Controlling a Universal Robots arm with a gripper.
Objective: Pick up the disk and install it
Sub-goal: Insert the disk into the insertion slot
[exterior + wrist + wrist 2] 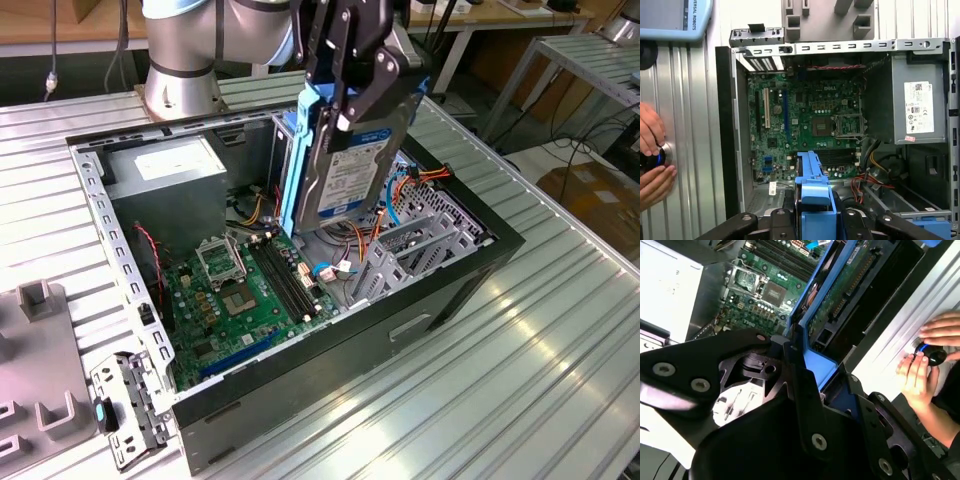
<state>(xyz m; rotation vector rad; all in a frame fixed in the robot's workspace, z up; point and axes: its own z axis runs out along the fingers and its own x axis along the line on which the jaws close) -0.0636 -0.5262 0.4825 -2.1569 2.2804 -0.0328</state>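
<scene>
In the exterior view my gripper is shut on the disk, a silver-grey drive with a white label. It hangs upright above the middle of the open computer case. Its bright-blue carrier rail runs down the side toward the exterior view's left, and its lower end sits just above the motherboard. The second wrist view shows the disk edge-on, between blue rails, with my black fingers around it. The first wrist view shows the blue carrier between the fingers, over the motherboard.
Inside the case are a grey power supply, a metal drive cage and orange and blue cables. A person's hands rest on a knob on the table beside the case. Grey fixtures and a loose bracket lie at the exterior view's left.
</scene>
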